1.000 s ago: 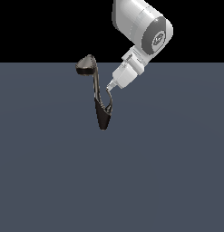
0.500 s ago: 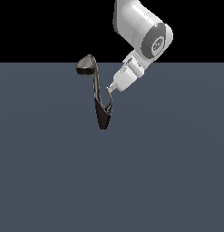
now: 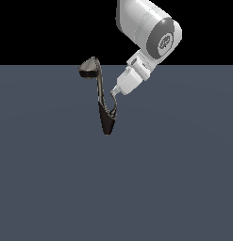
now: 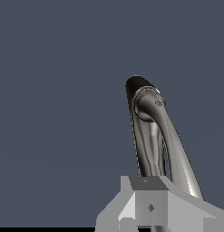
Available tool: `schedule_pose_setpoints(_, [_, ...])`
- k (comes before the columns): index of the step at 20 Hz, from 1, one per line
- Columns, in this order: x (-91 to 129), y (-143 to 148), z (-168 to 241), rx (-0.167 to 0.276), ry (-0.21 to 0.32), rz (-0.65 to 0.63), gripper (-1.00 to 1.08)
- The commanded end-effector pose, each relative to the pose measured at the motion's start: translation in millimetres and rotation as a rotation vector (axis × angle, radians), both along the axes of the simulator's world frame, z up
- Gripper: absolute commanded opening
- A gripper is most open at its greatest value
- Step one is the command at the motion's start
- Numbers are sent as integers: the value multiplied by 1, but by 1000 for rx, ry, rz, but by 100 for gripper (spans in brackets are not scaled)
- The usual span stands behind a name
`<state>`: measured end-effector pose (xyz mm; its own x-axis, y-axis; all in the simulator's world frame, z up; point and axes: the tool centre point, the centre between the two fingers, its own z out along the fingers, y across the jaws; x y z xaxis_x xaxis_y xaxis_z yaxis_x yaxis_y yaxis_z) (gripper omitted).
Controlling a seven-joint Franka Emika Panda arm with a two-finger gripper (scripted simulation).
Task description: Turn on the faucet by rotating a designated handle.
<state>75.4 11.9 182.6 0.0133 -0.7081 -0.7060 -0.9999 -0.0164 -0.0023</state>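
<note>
Slate-grey floor (image 3: 174, 188) fills the lower part of the exterior view, with flat black behind it. Nothing here is a container. The faucet (image 3: 104, 110) stands a little toward that view's left of centre. Its black base tapers to a point at 6 o'clock. Its slim stem rises toward 11 o'clock, so the long axis runs nearly upright with a slight lean. The rounded grey-bronze head sits at the top and juts toward 9 o'clock. The handle (image 3: 113, 104) is a thin curved lever springing from the base and hooking up toward 1 o'clock. The white arm (image 3: 148, 28) comes down from 1 o'clock. The gripper (image 3: 114, 94) has its tip at the handle's upper end, touching or just beside it. Whether the fingers are spread or closed I cannot tell. In the wrist view, the gripper's grey body (image 4: 152, 206) crosses in front of the faucet's glossy stem (image 4: 152, 136).
</note>
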Motion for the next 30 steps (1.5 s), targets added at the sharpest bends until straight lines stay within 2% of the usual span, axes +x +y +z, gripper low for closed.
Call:
schedule_pose_setpoints(1, [-8, 2, 2, 1, 1, 2, -100])
schedule_pose_setpoints(7, [-24, 6, 6, 1, 1, 2, -100])
schedule_pose_setpoints(9, [-19, 0, 3, -4, -3, -9, -100])
schedule_pose_setpoints(24, [-70, -11, -9, 1, 1, 1, -100])
schedule_pose_setpoints(25, [-70, -11, -9, 1, 1, 1, -100])
schedule_pose_setpoints(26, [-61, -6, -1, 0, -18, 6, -100])
schedule_pose_setpoints(30, [-73, -24, -21, 1, -9, 4, -100])
